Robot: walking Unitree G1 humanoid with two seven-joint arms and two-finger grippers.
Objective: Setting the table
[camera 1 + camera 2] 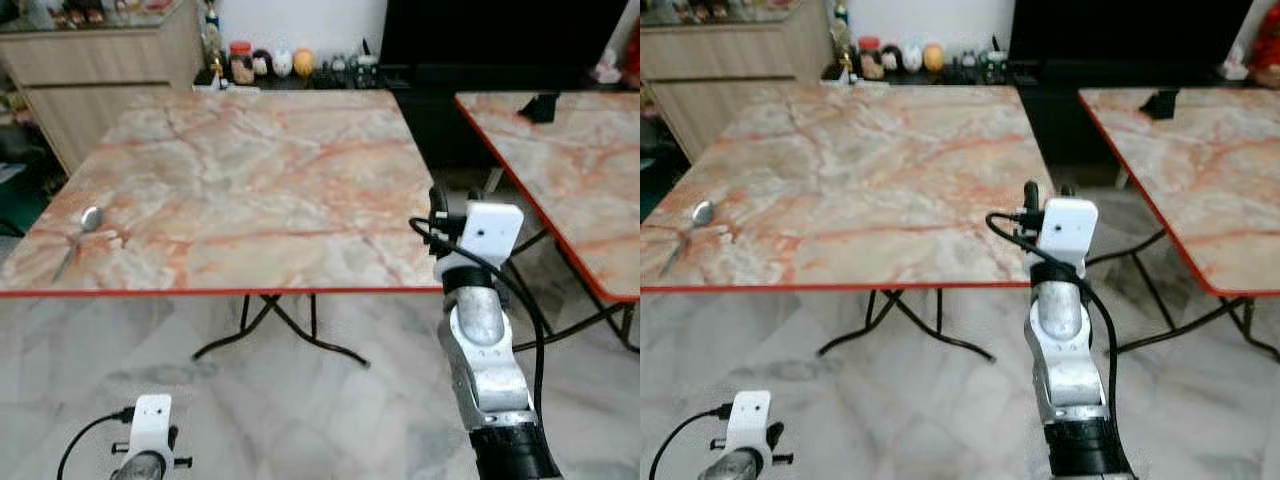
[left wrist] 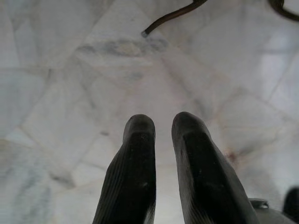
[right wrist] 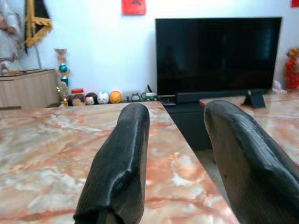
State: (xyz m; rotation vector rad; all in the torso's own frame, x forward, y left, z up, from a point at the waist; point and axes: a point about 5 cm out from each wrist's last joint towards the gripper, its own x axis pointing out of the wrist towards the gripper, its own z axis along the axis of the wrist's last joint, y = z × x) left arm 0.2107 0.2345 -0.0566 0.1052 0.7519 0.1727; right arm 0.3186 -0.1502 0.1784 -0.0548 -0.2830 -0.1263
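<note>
Spoon: one small silver metal spoon [image 1: 82,228] lay on the near left corner of the square marble-patterned table with the red edge [image 1: 250,180], bowl pointing away from the robot, handle towards the front edge.
Spoon and right claw: well apart; the right claw [image 3: 175,140] was at the table's near right corner, the spoon at the opposite end of the same front edge.
Spoon and left claw: well apart; the left claw [image 2: 161,135] hung low over the pale marble floor [image 1: 300,400], in front of the table and below its top.
Right arm: the silver arm was raised in front of the robot, its white wrist block [image 1: 480,235] well above the table edge, the claw aimed across the tabletop towards the far wall.
Right claw state: its two black fingers [image 3: 121,158] stood wide apart with nothing between them.
Left arm: it hung down at the robot's side, the claw pointing at the floor near a black table leg [image 2: 170,16].
Left claw state: the fingers were narrowly parted, nearly together, and held nothing.
Tables: two, the second marble-patterned table [image 1: 560,170] to the right, with a gap between them.
Background: one black television screen [image 3: 217,53] on the far wall, and a row of small figurines [image 3: 96,98] on a low shelf beside it.
</note>
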